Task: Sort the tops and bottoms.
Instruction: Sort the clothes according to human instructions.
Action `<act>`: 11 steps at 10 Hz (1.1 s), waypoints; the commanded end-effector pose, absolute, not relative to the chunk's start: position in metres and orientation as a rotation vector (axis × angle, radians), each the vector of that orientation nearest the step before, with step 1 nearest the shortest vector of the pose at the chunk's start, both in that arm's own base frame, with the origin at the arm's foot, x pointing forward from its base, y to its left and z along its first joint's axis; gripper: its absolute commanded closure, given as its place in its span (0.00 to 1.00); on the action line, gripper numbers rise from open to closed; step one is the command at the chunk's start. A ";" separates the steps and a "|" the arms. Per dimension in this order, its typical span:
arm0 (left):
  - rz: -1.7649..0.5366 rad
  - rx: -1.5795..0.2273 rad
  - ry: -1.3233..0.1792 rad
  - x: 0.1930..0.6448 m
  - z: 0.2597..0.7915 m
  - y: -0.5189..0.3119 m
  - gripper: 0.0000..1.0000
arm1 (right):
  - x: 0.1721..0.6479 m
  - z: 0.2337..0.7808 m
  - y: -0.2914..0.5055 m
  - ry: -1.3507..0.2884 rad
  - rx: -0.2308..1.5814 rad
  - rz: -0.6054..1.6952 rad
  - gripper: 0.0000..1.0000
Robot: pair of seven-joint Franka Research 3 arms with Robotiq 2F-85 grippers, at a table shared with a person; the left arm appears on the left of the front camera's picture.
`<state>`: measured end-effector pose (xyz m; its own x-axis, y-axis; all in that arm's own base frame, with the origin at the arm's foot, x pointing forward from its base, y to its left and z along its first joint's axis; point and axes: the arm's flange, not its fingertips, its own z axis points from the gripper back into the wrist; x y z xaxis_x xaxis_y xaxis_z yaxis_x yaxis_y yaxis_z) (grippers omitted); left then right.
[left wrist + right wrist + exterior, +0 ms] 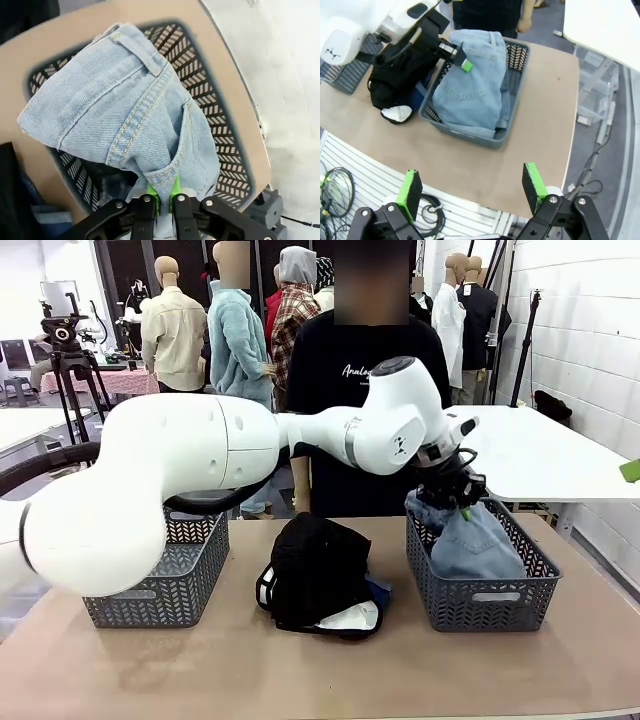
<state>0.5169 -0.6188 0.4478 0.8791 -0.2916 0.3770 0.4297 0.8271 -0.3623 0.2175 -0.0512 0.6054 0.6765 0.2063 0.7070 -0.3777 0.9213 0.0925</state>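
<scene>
Room: an open workshop; a brown desk (300, 670) carried two grey baskets, with a person (360, 370) standing at its far side. Front view: the left arm reached across the middle to the right-hand basket (480, 608). The left pincer (462, 502) was clamped on the upper edge of the light blue denim (475, 545), whose bulk sat inside that basket and rose above its rim. The left-hand basket (150, 605) stood well apart. Between the two lay a heap of black top (312, 565), white top (352, 618) and a sliver of darker denim (378, 590). Left wrist view: left pincer (162, 196) together on a pocket seam, green pads (151, 191) pinching the cloth. The light blue denim (125, 110) hung straight out ahead of the fingers, with the right-hand basket (222, 150) directly beyond it on every side but the left, where its end reached past the rim over the desk. Right wrist view: right pincer (472, 181) apart, holding nothing, high off the desk's near edge. The light blue denim (470, 95) lay lengthwise along the right-hand basket (470, 134), and the left pincer (462, 61) gripped its side nearest the heap. Judgement: the garment lay mostly over its basket, so letting go looked enough. The heap sat nearer the left arm.
</scene>
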 end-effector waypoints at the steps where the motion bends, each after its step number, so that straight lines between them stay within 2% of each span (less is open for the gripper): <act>1: -0.360 -0.446 -0.245 0.519 0.439 -0.615 1.00 | 0.218 0.605 -0.050 -0.759 0.244 0.338 0.00; 2: -0.354 -0.440 -0.226 0.520 0.431 -0.616 1.00 | 0.218 0.605 -0.050 -0.759 0.244 0.338 0.00; 7: -0.402 -0.448 -0.234 0.510 0.441 -0.625 0.01 | 0.218 0.605 -0.050 -0.759 0.244 0.338 0.00; 11: -0.426 -0.280 -0.276 0.489 0.494 -0.634 0.00 | 0.218 0.605 -0.050 -0.759 0.244 0.338 0.00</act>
